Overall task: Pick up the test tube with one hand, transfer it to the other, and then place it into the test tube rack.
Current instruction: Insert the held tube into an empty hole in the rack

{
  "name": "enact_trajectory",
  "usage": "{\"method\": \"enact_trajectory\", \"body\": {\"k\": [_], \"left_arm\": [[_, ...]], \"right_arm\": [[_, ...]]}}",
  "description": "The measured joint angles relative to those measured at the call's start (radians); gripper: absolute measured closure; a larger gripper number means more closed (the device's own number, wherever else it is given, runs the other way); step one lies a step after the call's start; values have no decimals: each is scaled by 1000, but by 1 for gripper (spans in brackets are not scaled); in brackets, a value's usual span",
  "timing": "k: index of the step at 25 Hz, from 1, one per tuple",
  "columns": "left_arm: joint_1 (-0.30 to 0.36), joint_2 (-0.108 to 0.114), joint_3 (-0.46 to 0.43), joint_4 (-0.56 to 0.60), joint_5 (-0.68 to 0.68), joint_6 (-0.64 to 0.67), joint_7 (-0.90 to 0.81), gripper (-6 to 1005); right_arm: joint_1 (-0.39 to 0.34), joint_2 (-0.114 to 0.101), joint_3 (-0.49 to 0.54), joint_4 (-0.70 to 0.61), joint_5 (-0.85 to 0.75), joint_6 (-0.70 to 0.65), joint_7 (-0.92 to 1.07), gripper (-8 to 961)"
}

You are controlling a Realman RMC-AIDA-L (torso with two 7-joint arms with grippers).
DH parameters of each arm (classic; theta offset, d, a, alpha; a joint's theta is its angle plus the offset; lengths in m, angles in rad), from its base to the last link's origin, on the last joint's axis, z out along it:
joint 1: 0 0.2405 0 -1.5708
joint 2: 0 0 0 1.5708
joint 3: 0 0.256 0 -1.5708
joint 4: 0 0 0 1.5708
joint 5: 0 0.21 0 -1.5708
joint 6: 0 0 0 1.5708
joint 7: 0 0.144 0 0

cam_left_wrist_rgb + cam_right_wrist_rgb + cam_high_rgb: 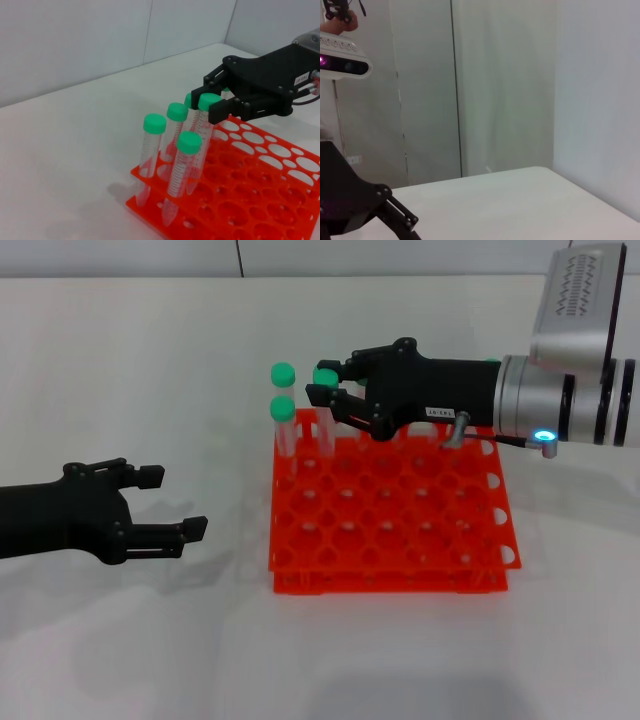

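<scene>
The orange-red test tube rack (pixel 390 583) stands on the white table; it also shows in the left wrist view (pixel 150 181). My right gripper (pixel 321 380), black with a white label, reaches over the rack's far left corner and is shut on the green cap of a test tube (pixel 326 430) that stands upright in a hole. In the left wrist view this gripper (pixel 209 103) holds the cap of the tube (pixel 202 132). My left gripper (pixel 172 502), black and unlabelled, is open and empty, low over the table to the left of the rack.
Other green-capped tubes (pixel 283 408) stand in the rack's far left holes, close beside the held one; the left wrist view shows several (pixel 154 123). The right wrist view shows wall, table, a white camera unit and a black part of the gripper (pixel 350 212).
</scene>
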Motion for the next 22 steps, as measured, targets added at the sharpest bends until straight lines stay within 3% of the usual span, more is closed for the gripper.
{"method": "enact_trajectory", "body": {"k": [21, 22], "left_arm": [[0, 3, 0, -10, 0, 0, 8, 104], [0, 3, 0, -10, 0, 0, 9, 104]], "right_arm": [[-10, 0, -34, -15, 27, 0, -37, 585], [-11, 0, -34, -15, 27, -1, -37, 543]]}}
